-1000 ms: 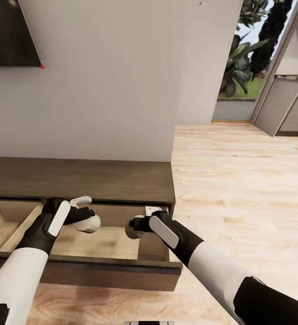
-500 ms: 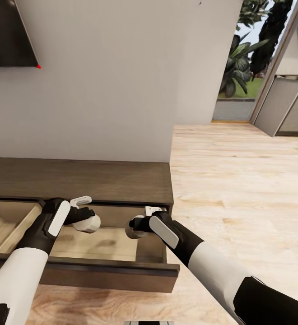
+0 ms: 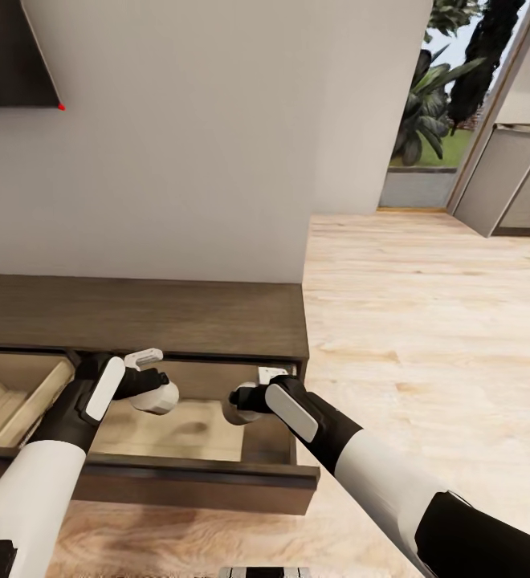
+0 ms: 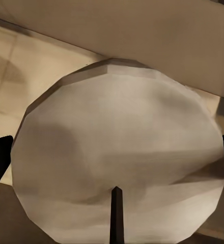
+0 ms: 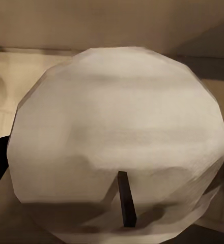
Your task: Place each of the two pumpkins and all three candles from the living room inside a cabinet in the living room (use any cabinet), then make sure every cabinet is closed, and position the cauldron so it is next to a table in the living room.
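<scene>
Holding steady as before, both jaws clamped on candles (image 3: 159, 396) (image 3: 238, 404) over the open cabinet (image 3: 193, 321) drawer.

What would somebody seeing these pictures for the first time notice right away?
Two black-and-white arms reach into the open drawer of the dark brown cabinet against the wall, each holding a candle over the drawer's pale interior. The left gripper holds one candle and the right gripper holds another candle; up close in the wrist views each is a big pale faceted disc with a dark wick. To the right, a light wooden floor runs toward a doorway with greenery outside.
</scene>
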Robot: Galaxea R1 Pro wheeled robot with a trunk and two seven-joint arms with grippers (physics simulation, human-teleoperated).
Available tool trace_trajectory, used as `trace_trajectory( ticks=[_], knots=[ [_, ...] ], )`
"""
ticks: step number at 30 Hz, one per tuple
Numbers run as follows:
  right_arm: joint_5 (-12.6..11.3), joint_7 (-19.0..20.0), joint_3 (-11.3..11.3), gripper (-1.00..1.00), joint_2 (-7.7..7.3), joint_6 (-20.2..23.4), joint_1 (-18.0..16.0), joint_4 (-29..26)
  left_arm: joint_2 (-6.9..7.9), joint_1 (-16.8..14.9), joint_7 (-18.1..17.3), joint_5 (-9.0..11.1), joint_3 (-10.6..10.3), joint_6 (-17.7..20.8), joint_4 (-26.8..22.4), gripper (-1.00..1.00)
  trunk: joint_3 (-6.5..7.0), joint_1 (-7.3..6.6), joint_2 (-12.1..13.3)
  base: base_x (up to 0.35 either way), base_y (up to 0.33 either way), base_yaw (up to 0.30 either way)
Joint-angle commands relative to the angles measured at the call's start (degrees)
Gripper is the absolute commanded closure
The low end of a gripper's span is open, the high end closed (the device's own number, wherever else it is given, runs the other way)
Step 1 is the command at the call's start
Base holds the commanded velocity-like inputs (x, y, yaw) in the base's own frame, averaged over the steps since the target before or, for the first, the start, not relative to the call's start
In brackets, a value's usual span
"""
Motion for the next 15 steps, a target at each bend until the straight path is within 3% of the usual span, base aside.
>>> trace_trajectory(
  ticks=[1, 11, 15],
  knots=[
    [-0.67, -0.6, 0.19, 1.0, 0.0, -0.15, -0.07, -0.06, 0.01, -0.03, 0.37, 0.55, 0.02, 0.18, -0.06, 1.0, -0.28, 0.01, -0.04, 0.0, 0.0, 0.0],
    [-0.78, -0.6, 0.66, 1.0, 0.0, -1.79, -0.07, -0.07, 0.01, -0.03, 0.37, 0.57, 0.0, 0.18, -0.06, 1.0, -2.49, 0.26, -0.18, 0.0, 0.0, 0.0],
    [-0.76, -0.6, 2.49, 1.0, 0.0, -2.14, -0.07, -0.1, -0.01, -0.03, 0.37, 0.57, 0.01, 0.18, -0.06, 1.0, -3.38, 0.37, -0.23, 0.0, 0.0, 0.0]
  ],
)
